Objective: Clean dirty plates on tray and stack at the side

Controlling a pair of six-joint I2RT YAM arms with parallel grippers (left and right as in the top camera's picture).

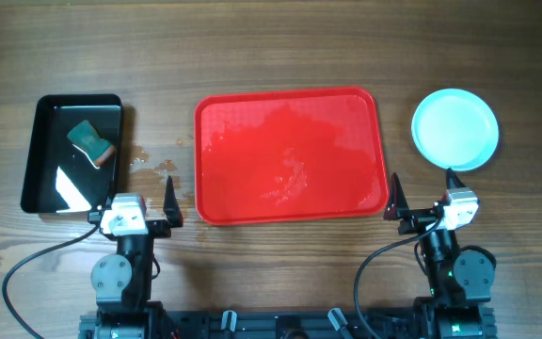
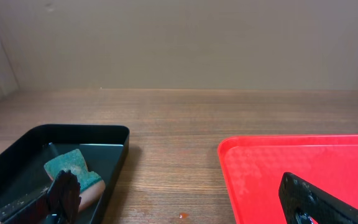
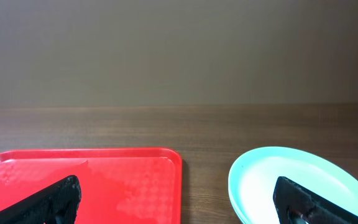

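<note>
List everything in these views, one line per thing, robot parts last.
tray: one, red, middle of the table, nothing on it, wet-looking sheen
plate: at least one, pale blue with a whitish centre, on the table right of the tray; whether more lie under it cannot be told
bin: one, black, left of the tray
sponge: one, green, inside the bin
drops: a few, small, on the table between bin and tray
table: one, brown wood, under everything
cables: two, black, near edge by the arm bases
left gripper: one, black fingers, open, between bin and tray
right gripper: one, black fingers, open, between tray and plate
</note>
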